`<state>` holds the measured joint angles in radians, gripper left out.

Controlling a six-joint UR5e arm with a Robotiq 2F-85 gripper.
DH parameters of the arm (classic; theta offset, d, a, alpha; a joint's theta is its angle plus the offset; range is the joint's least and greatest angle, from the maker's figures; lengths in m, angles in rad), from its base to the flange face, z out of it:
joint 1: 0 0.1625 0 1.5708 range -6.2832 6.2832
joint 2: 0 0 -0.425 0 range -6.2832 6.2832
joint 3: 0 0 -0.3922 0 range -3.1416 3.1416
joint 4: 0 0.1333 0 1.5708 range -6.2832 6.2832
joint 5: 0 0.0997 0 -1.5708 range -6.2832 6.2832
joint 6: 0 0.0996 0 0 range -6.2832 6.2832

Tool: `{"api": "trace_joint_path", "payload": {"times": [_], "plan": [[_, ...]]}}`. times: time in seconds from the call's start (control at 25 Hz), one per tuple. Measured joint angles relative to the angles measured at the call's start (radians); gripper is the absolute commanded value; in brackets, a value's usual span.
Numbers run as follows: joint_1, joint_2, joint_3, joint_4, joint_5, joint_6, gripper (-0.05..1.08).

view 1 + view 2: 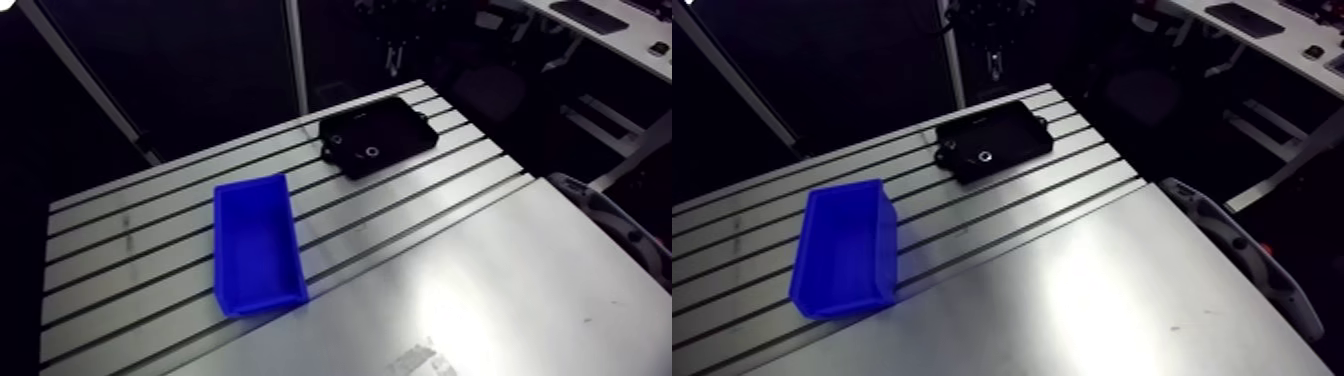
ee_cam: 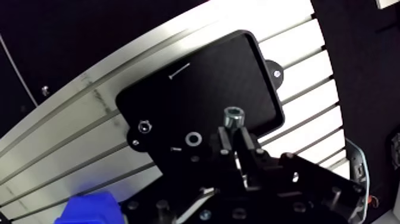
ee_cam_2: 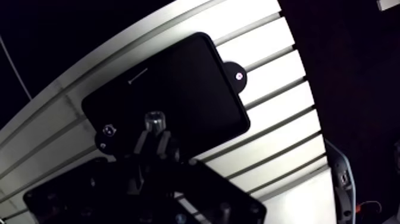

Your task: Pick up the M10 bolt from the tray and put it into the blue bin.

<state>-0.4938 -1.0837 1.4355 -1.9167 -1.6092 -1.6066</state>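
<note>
Checking in from the remote station; in the wrist view the fingers are clamped tight on the bolt, nearly closed, with just its shaft between them; the socket head pokes out past the fingertips, so the grip looks solid. The bolt sits over the black tray, roughly above its near edge; I can't tell whether it's clear of the tray floor or touching it.

A few small bits lie in the tray beside the fingers: a washer, a little nut near one corner, and a thin pin further out.

In the arm view the tray is at the far side of the counter, lying flat across the slots; the blue bin stands nearer and to the left of it, well apart, open side up; nothing in it that I can make out. A corner of the bin also shows in the wrist view, off beside the fingers, on the nut's side.
</note>
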Motion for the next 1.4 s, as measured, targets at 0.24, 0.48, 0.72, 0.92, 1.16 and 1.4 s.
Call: {"api": "trace_joint_path", "payload": {"times": [0.24,0.48,0.72,0.92,1.16,1.4], "plan": [[0.02,-0.067,-0.025,0.044,0.004,-0.007,0.95],[0.065,-0.129,-0.035,0.106,0.019,-0.056,0.95],[0.104,-0.194,-0.043,0.171,0.062,-0.17,0.95],[0.148,-0.244,-0.048,0.23,0.085,-0.295,0.96],[0.212,-0.285,-0.031,0.297,0.1,-0.537,1.01],[0.232,-0.312,0.02,0.319,0.103,-0.796,1.05]]}}
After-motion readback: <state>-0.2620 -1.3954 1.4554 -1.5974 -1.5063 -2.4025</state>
